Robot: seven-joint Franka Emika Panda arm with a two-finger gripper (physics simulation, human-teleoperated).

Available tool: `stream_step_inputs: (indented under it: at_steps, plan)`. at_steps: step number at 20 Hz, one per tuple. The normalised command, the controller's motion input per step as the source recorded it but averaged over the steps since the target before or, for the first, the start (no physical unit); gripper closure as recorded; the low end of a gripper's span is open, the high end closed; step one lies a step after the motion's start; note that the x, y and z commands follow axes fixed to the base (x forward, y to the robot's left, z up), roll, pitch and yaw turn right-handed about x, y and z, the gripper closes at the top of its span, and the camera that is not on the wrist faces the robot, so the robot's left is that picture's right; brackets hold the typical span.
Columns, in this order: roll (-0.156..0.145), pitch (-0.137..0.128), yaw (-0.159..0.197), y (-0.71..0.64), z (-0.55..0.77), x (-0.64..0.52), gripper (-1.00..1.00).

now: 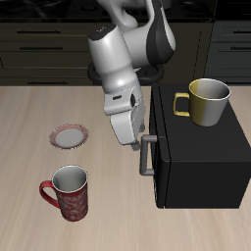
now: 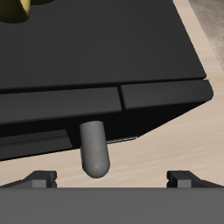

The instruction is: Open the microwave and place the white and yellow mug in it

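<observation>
The microwave (image 1: 201, 162) is a large black box on the table; its door looks shut. Its grey bar handle (image 1: 147, 157) sticks out from the door side. The white and yellow mug (image 1: 208, 101) stands upright on top of the microwave, near the back. My gripper (image 1: 134, 140) is open and empty, right at the handle. In the wrist view the handle (image 2: 94, 147) stands between my spread fingertips (image 2: 35, 180), with the gripper (image 2: 109, 178) just short of it and the microwave's top (image 2: 96, 44) beyond. A sliver of the mug (image 2: 16, 9) shows at the edge.
A red patterned mug (image 1: 69, 191) stands near the table's front edge, away from the microwave. A small plate (image 1: 69, 135) with a reddish rim lies farther back. Dark cabinets run behind the table.
</observation>
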Motion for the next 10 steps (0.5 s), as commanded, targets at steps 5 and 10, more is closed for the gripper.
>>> stream_step_inputs:
  at_steps: [5,10]
  plan:
    - [0.014,-0.004,-0.022,0.11,-0.29,0.03,-1.0]
    - [0.052,0.019,-0.003,0.26,-0.34,-0.07,-1.0]
